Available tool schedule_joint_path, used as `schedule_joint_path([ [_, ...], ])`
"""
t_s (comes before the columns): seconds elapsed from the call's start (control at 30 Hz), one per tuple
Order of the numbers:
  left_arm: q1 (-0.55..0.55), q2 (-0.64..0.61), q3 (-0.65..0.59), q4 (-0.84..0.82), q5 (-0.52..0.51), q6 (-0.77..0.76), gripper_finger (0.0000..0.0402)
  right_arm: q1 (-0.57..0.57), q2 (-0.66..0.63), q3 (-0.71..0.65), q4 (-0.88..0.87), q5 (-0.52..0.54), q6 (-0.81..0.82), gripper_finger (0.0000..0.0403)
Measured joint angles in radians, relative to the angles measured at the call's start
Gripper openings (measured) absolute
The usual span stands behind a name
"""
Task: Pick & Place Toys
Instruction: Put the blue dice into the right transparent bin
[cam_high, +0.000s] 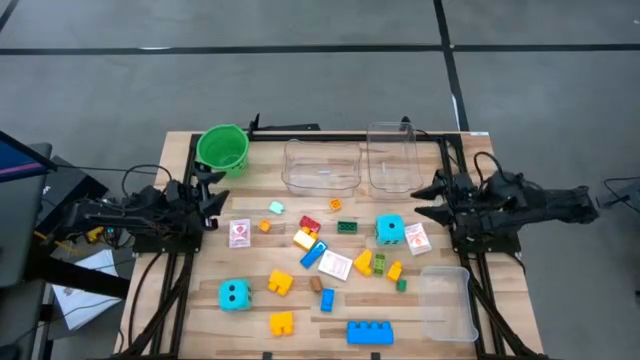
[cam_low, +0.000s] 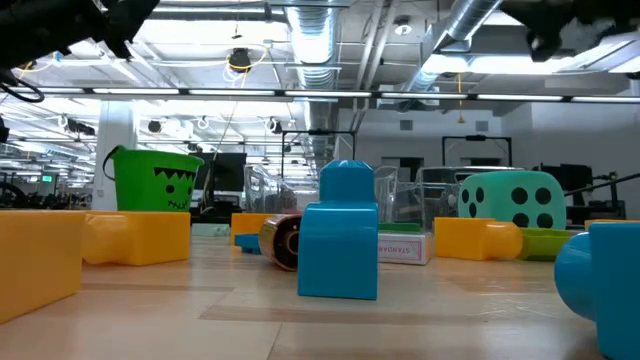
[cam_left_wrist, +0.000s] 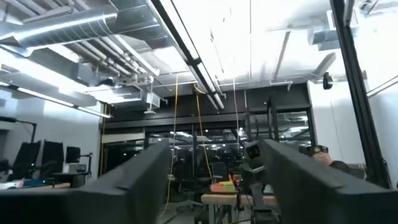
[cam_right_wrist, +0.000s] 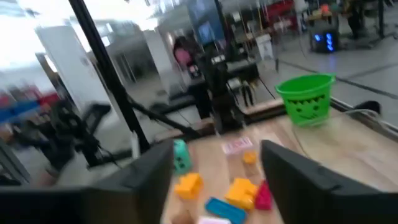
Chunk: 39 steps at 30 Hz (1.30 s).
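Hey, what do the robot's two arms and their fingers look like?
Both arms are black and angular. The left arm trails black cables plus a yellow one near its base. The right arm is the same size, with a looping black cable. Each has two flat dark fingers.

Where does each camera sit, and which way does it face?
High: overhead, straight down on the wooden table; both arms, left claw, right claw.
Low: tabletop level, past a blue plastic block; arms overhead.
Left wrist: raised toward the ceiling; own fingers.
Right wrist: across the table; own fingers.
Shared: green plastic bucket in high, low, right wrist.
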Motion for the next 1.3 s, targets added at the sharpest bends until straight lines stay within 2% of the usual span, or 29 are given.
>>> schedule_joint_path([
  [0.1,0.0,0.0,0.0,0.009,-0.007,-0.008,0.0322,0.0,0.107,0.112,-0.137,0.0,-0.042,0.0303],
  [0.23,0.0,0.0,0.0,0.015,-0.007,-0.01,0.0374,0.0,0.245,0.237,-0.302,0.002,-0.08,0.0352],
  [0.33,0.0,0.001,0.0,0.015,-0.007,-0.01,0.0395,0.003,0.324,0.29,-0.361,-0.002,-0.126,0.0374],
  [0.47,-0.002,0.023,0.0,0.028,-0.007,0.001,0.0395,0.02,0.429,0.321,-0.39,-0.028,-0.178,0.0395],
  [0.73,-0.002,0.13,0.0,0.155,-0.007,0.072,0.0396,0.055,0.654,0.322,-0.523,-0.028,-0.118,0.0387],
  [0.93,-0.002,0.236,0.0,0.269,-0.005,0.091,0.0399,0.051,0.789,0.322,-0.539,-0.023,-0.115,0.0382],
  [1.3,-0.002,0.359,0.0,0.41,-0.006,0.091,0.04,0.004,0.897,0.322,-0.581,0.027,-0.164,0.0381],
])
